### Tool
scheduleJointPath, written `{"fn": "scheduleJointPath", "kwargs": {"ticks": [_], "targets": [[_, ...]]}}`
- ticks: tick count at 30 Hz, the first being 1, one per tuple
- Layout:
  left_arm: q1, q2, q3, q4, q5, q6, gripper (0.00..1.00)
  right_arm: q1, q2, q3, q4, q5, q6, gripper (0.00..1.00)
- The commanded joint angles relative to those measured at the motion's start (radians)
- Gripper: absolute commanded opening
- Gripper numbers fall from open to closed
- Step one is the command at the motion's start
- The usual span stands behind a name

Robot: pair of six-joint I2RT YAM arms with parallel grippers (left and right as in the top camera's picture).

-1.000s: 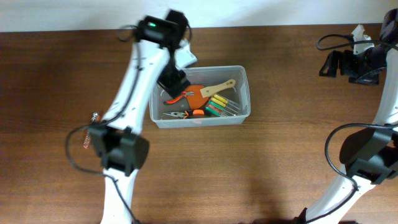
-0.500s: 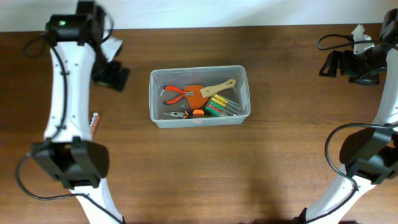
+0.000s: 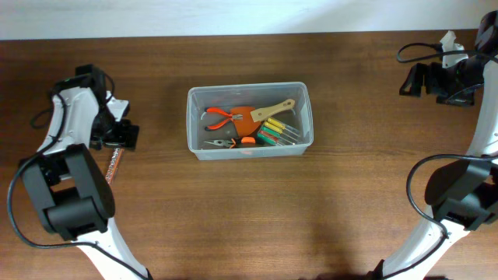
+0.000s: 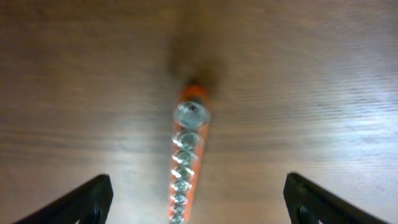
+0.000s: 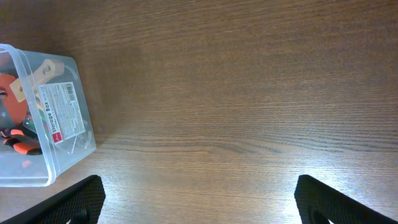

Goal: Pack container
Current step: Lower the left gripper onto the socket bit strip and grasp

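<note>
With my left fingers (image 3: 118, 137) spread wide above the orange bit strip (image 4: 186, 155), which lies on the tabletop (image 3: 249, 218) well left of the container (image 3: 257, 151) (pliers (image 3: 220, 117) and screwdrivers (image 3: 274, 132) sit inside it), I judge an off-centre close could squirt the slim strip sideways or spill its bits.

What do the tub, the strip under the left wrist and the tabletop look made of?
The container: translucent plastic, glossy; the tools show through its walls. The strip: orange holder, probably plastic, carrying shiny, likely metal pieces that glint. The table: wood or wood-look laminate; visible grain, slight sheen.
</note>
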Motion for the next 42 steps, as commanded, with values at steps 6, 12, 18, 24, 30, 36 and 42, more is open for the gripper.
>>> {"fn": "scheduleJointPath", "kwargs": {"ticks": [6, 12, 18, 24, 30, 36, 42], "targets": [[0.065, 0.006, -0.039, 0.078, 0.067, 0.065, 0.9, 0.0, 0.004, -0.006, 0.002, -0.013, -0.002, 0.98], [0.066, 0.01, -0.053, 0.092, 0.117, 0.103, 0.89, 0.0, 0.004, -0.006, 0.002, -0.013, -0.002, 0.98], [0.066, 0.01, -0.079, 0.121, 0.086, 0.151, 0.77, 0.0, 0.004, -0.006, 0.002, -0.013, -0.002, 0.98], [0.066, 0.01, -0.138, 0.188, 0.083, 0.154, 0.77, 0.0, 0.004, -0.006, 0.002, -0.013, -0.002, 0.98], [0.066, 0.01, -0.164, 0.227, 0.084, 0.154, 0.71, 0.0, 0.004, -0.006, 0.002, -0.013, -0.002, 0.98], [0.066, 0.01, -0.188, 0.253, 0.084, 0.153, 0.66, 0.0, 0.004, -0.006, 0.002, -0.013, -0.002, 0.98], [0.066, 0.01, -0.193, 0.257, 0.084, 0.153, 0.6, 0.0, 0.004, -0.006, 0.002, -0.013, -0.002, 0.98]]}}
